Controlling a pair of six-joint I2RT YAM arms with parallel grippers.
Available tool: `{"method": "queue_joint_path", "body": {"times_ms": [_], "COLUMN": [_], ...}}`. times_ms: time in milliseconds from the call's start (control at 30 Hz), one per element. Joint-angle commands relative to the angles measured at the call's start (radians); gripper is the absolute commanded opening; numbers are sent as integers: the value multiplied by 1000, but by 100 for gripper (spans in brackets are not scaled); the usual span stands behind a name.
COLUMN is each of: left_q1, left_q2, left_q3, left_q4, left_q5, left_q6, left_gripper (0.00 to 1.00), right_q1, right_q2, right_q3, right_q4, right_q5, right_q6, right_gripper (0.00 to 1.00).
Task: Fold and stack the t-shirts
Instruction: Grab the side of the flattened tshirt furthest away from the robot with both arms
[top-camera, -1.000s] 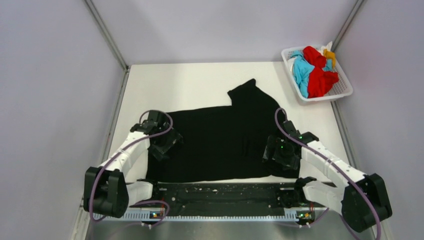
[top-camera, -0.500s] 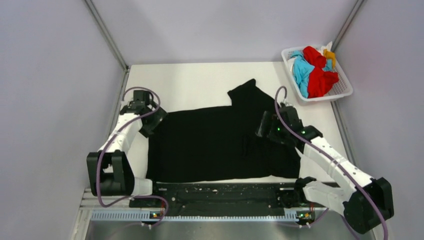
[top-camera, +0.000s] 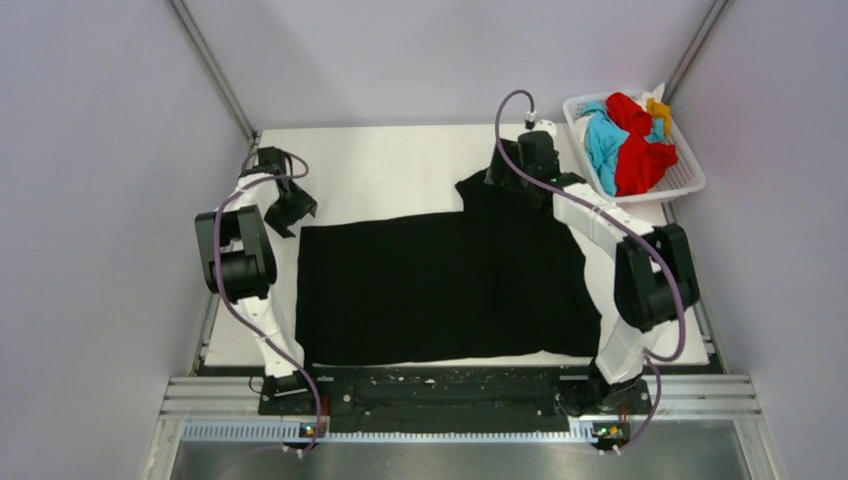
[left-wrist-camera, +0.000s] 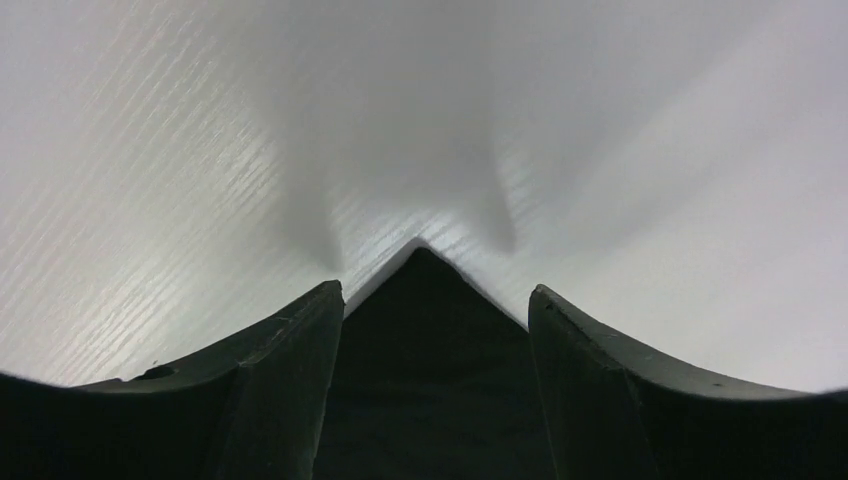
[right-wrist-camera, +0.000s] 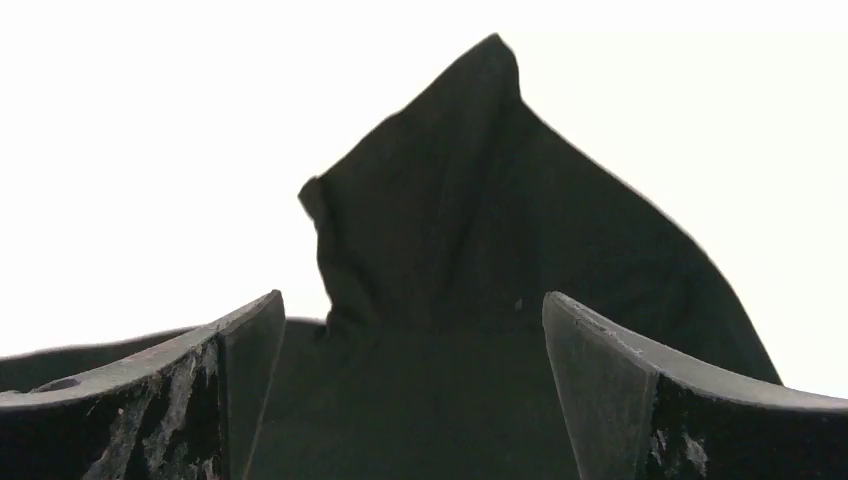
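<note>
1. Left gripper (top-camera: 289, 212): has swung outward to the far-left corner of the black t-shirt (top-camera: 440, 290). Fingers (left-wrist-camera: 290, 350) spread, corner tip between them, nothing clamped.
2. Black t-shirt: flat mid-table (top-camera: 400, 160), one sleeve peaking toward the far side.
3. Right gripper (top-camera: 503, 172): has moved from the shirt's right side up to that sleeve. Jaws wide, gripping nothing.
4. Basket (top-camera: 690, 185), far right: red shirt (top-camera: 640, 160), turquoise shirt (top-camera: 603, 140) and orange-yellow shirt (top-camera: 658, 108) heaped inside.

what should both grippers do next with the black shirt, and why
Likely lower and close both grippers on the black t-shirt. The left gripper stands open with the shirt's far left corner inside its jaws, and the right gripper stands open astride the pointed flap at the far right; neither grips cloth yet.
</note>
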Motion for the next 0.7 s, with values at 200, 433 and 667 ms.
{"method": "queue_joint_path", "body": {"times_ms": [200, 433, 667], "left_q1": [-6, -23, -49], "left_q2": [72, 87, 98], "left_q3": [74, 62, 41], "left_q4": [-86, -159, -172], "left_q5": [20, -5, -23], "left_q6": [66, 97, 114], "left_gripper": [58, 47, 41], "right_q1": [-46, -55, -55], "right_q2": [257, 332, 361], "right_q3": [315, 441, 476], "right_q4": [10, -25, -28], "right_q5": [30, 53, 38], "right_q6": [-96, -132, -144], "right_gripper": [99, 99, 99]}}
